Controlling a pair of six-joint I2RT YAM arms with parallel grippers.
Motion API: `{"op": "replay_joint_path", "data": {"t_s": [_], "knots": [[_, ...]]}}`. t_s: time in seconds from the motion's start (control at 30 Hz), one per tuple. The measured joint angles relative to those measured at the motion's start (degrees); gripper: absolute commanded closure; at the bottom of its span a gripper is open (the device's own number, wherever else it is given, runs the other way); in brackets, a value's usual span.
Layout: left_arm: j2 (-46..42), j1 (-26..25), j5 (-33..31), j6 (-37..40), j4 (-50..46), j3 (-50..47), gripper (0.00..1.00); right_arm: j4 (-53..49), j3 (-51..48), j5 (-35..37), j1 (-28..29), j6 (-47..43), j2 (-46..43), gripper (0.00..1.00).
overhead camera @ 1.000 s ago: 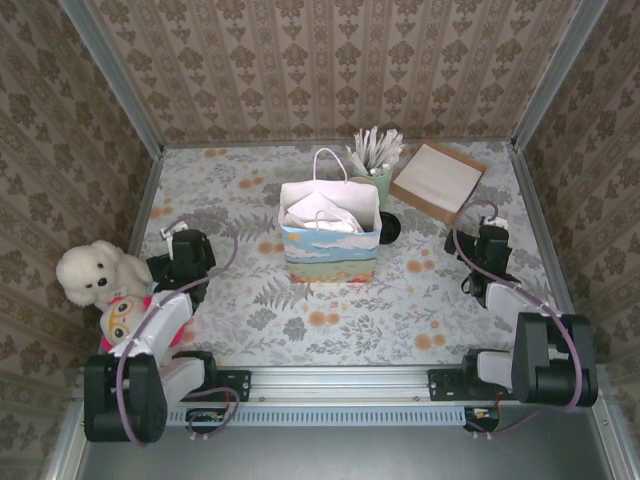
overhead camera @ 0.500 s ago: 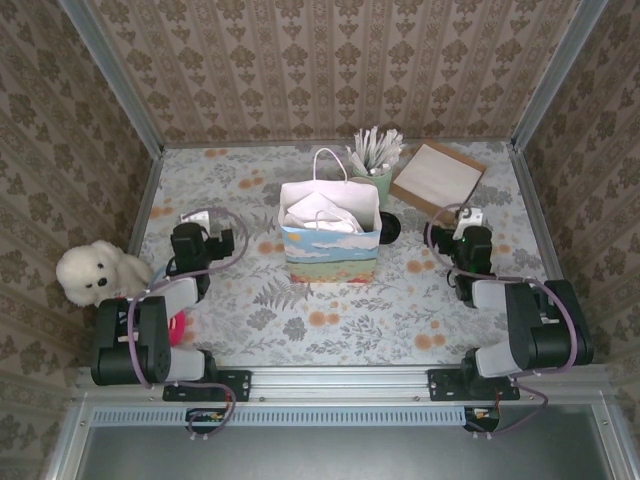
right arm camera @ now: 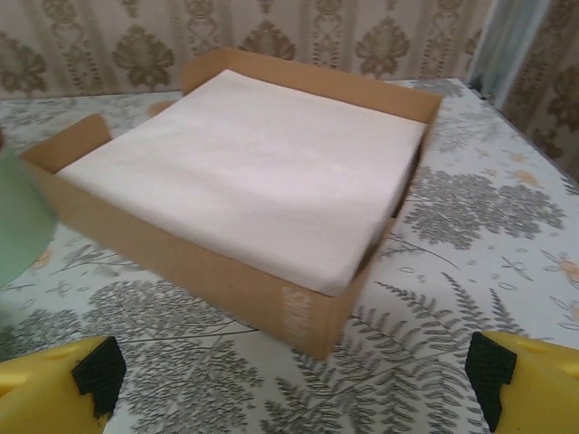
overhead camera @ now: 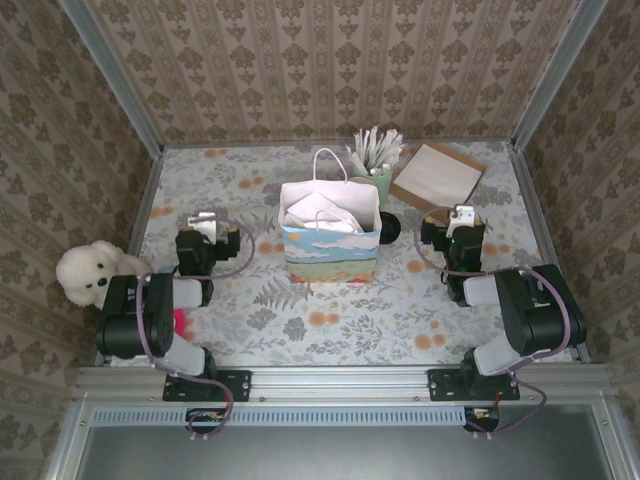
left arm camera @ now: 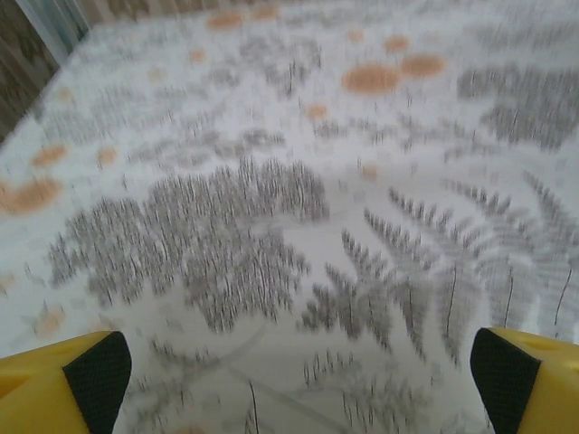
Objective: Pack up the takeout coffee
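Floral-print cloth covers the table (overhead camera: 300, 335), boxed in by patterned wallpaper walls. On the overhead camera I see a paper gift bag (overhead camera: 329, 252) with a landscape print standing at frame centre, white tissue showing in its open top. The takeout coffee (overhead camera: 389, 229) sits on the cloth just beside the bag's right edge. Its black lid faces up and the bag partly hides it; it is outside the bag. Directly above it in the frame stands a pale-green cup (overhead camera: 372, 184) of white sticks. At upper right lies a cardboard tray (overhead camera: 437, 178) stacked with white napkins. A white plush toy (overhead camera: 88, 272) rests at the left edge, beside the left arm.

My left gripper (left arm camera: 294, 384) is released: on its wrist feed the yellow fingers with black pads (left arm camera: 98, 371) sit in the lower corners, spread wide over blurred cloth. Overhead, that arm is left of the bag and apart from it.

My right gripper (right arm camera: 294, 375) is also spread wide and holds nothing. Its wrist feed looks at the tray, with a sliver of the pale-green cup at the left edge. Overhead, it is right of the coffee, near it but apart.
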Motion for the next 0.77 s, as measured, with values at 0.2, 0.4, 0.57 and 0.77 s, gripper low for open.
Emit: {"op": "replay_joint_path", "data": {"t_s": [0.2, 0.4, 0.57, 0.77], "knots": [[0.3, -0.3, -4.7, -0.5, 0.0, 2.6, 0.00, -1.1, 0.0, 0.6, -0.1, 0.4, 0.0, 0.00], [0.3, -1.4, -8.9, -0.7, 0.2, 2.6, 0.00, -3.3, 0.9, -8.0, -1.9, -0.5, 0.0, 0.00], [0.3, -1.7, -9.9, -0.7, 0.2, 2.6, 0.00, -3.9, 1.4, -12.1, -3.1, -0.5, 0.0, 0.00], [0.3, -1.6, -9.9, -0.7, 0.1, 2.6, 0.00, -4.4, 1.5, -13.8, -3.1, -0.5, 0.0, 0.00]]}}
